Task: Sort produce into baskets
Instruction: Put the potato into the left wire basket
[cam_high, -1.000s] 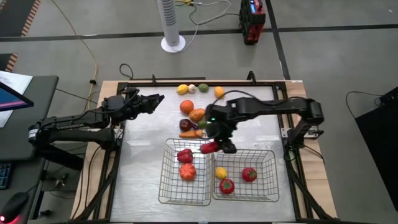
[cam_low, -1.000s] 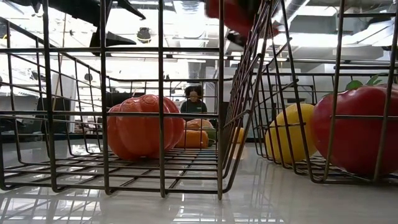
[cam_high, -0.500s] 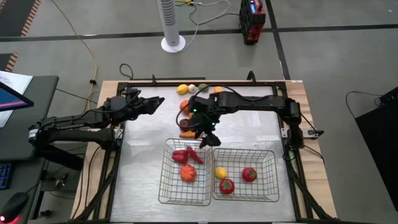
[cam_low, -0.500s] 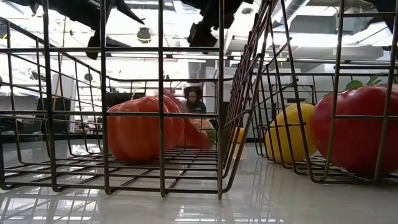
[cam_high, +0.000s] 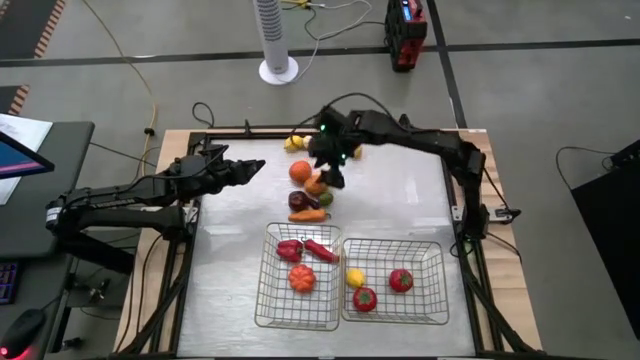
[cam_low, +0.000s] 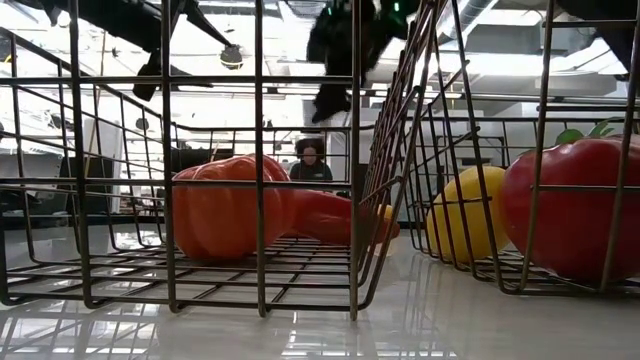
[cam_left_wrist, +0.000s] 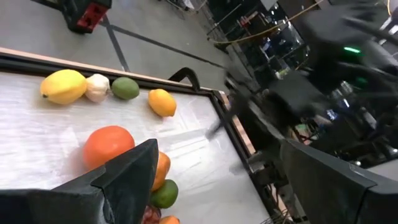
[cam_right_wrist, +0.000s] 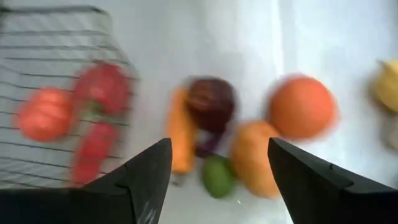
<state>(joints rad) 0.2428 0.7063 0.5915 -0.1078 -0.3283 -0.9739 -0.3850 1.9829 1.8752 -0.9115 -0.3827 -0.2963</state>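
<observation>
White surface (cam_high: 400, 215) is seen carrying two baskets (cam_high: 300, 290). Right gripper (cam_high: 335, 175), fingers parted and empty, is held above loose produce (cam_high: 310, 185). Beyond those fingers, red pieces are lodged in the basket. Left gripper (cam_high: 245, 168), fingers spread and empty, is kept aside.

Two wire baskets sit side by side on the counter (cam_high: 230, 270): the left basket (cam_high: 272, 300) holds three pieces of produce, among them a long pepper (cam_high: 320, 249), and the right basket (cam_high: 430, 300) holds three more. Below the right gripper's fingers (cam_high: 335, 178) lies a loose cluster of produce (cam_high: 308, 195), between them and the baskets. A row of four pieces (cam_left_wrist: 102, 90) lies beyond those fingers along the counter's far edge.
</observation>
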